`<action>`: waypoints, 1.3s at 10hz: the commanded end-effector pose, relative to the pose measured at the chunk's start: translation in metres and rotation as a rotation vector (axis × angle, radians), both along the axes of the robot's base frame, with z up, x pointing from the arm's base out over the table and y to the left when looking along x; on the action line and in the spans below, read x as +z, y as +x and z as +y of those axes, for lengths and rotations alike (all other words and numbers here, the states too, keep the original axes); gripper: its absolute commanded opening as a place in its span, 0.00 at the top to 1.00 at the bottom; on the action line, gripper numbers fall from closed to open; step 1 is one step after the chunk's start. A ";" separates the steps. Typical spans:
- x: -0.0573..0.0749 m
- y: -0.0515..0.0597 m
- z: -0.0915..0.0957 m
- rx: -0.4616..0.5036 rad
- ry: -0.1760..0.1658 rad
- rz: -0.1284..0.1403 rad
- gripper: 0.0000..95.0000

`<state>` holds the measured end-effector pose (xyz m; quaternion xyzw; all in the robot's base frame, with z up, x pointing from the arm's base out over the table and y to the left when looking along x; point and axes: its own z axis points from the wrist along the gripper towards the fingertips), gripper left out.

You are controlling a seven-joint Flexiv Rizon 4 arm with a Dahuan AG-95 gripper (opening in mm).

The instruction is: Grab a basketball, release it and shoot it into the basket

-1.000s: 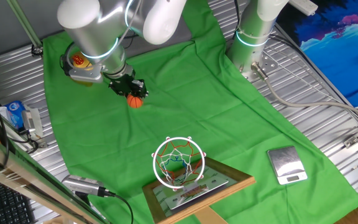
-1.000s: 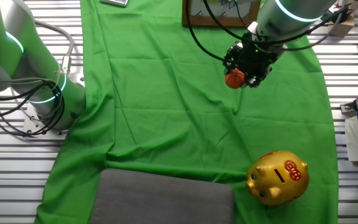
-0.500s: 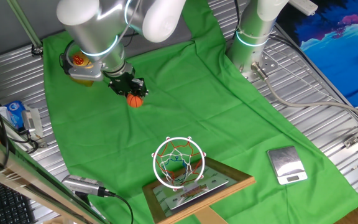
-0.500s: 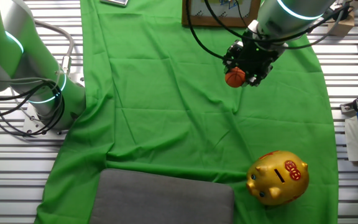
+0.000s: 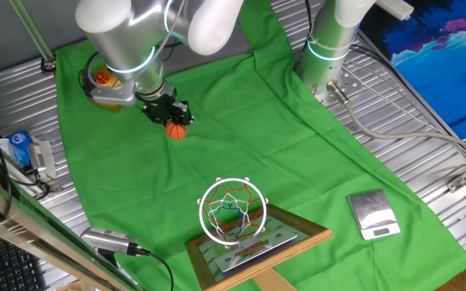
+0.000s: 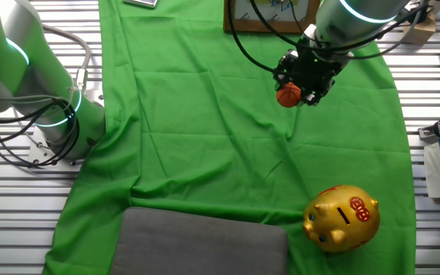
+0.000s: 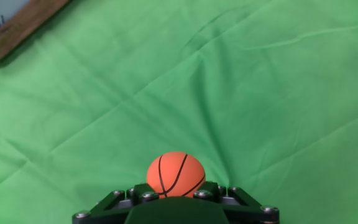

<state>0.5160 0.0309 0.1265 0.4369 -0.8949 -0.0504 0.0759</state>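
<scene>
Only one fixed view shows the basket (image 5: 231,211) — claw (image 5: 174,124) pinching the basketball (image 5: 175,132).

Arm (image 5: 128,36): fat white/light-grey rounded links, glossy, with thin glowing cyan-white rings at the joints. Base column (image 5: 330,40) is white too, same lit ring, bolted to a metal plate. In the other fixed view the links pick up a green cast. Black cables (image 6: 250,46) loop along the wrist. End effector (image 5: 168,113): compact black block, matte. Hand view shows its dark front bracket (image 7: 176,205), angular, with a row of small silver screws (image 7: 146,196) along the top edge and at both corners.
</scene>
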 end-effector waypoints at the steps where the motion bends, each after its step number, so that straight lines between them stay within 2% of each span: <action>1: 0.000 0.000 0.000 0.010 -0.008 0.003 1.00; 2: 0.000 0.000 0.000 -0.008 0.012 -0.017 1.00; 4: 0.000 0.000 0.000 -0.043 0.022 -0.036 1.00; 13: 0.000 0.000 0.000 -0.067 0.000 -0.033 1.00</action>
